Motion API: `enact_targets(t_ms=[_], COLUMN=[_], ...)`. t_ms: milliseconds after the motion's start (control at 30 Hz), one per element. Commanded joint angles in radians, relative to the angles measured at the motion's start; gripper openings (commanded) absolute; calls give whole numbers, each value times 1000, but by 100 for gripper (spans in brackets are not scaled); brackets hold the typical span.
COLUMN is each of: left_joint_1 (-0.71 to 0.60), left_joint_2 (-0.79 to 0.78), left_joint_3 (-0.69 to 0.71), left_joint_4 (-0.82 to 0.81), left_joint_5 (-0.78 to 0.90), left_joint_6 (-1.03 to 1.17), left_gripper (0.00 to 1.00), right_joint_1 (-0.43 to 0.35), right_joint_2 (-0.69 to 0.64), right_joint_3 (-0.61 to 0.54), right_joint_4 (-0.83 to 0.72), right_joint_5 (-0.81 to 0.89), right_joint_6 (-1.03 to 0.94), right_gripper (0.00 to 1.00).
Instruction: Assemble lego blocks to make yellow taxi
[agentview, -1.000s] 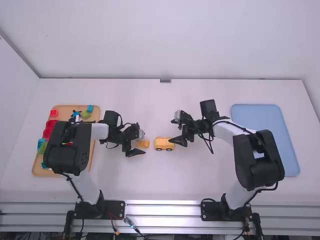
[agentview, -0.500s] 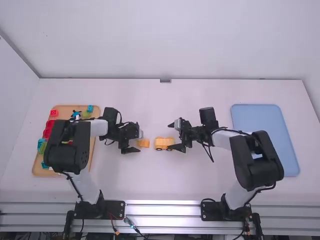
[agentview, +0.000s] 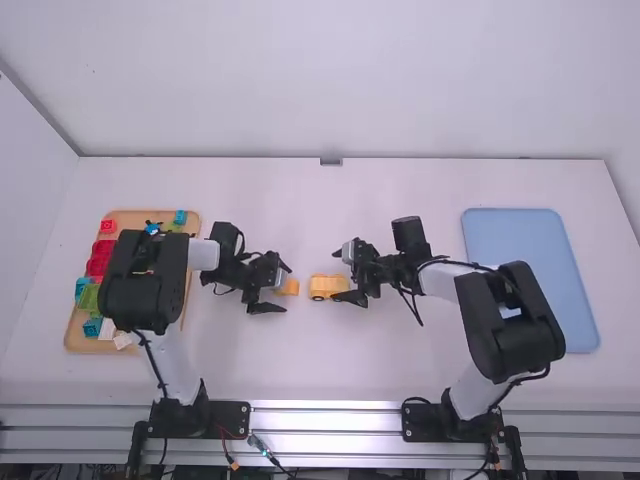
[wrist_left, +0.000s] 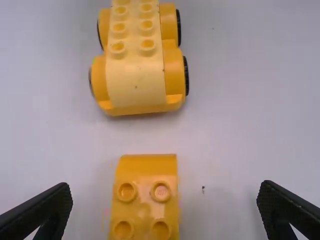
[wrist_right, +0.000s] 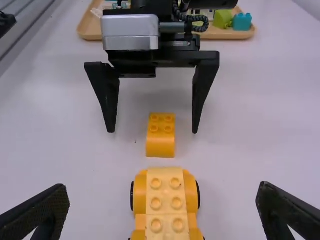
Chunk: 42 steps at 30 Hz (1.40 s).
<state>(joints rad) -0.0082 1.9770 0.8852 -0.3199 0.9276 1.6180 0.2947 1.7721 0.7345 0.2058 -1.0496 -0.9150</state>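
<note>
White surface (agentview: 330, 370) carries everything. Blue tray (agentview: 540, 280) at the right side, maybe for the finished taxi. Wooden tray (agentview: 73, 335) at the left side holds spares (agentview: 103, 255), likely kept off the work spot.

Left hand (wrist_left: 165, 195): released, fingers wide either side of the block, probably lined up to grip it. Right hand (wrist_right: 164, 195): released too, fingers spread around the far end of the car, likely to steady it.

Car (wrist_left: 135, 75) sits wheels down mid-surface, studs up, ready to take a part. Block (wrist_left: 144, 200), yellow, is near the car's end, apart from it, studs up, curved end facing the car; looks like a next piece for the top.

Versus half a second ago: left arm has swung, exposing more spares; right hand is slightly closer in over the car. Car and block unmoved.
</note>
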Motion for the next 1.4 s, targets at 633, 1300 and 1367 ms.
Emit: enact_targets(t_ms=[633,1300,1367], left_joint_1=[92,77,69], left_joint_2=[34,94,98], left_joint_3=[-7,-10,-8], left_joint_4=[30,81,79], left_joint_5=[105,166,164], left_joint_6=[1,-6,-6], left_gripper=[64,53,50], right_joint_1=[-21,-14,-14], right_joint_2=[-26,-26,-26], right_joint_3=[-10,-11,-11], right_joint_4=[-48,-37,-36], right_joint_5=[0,-5,-4], right_joint_6=[-2,2,2], right_gripper=[99,99,99])
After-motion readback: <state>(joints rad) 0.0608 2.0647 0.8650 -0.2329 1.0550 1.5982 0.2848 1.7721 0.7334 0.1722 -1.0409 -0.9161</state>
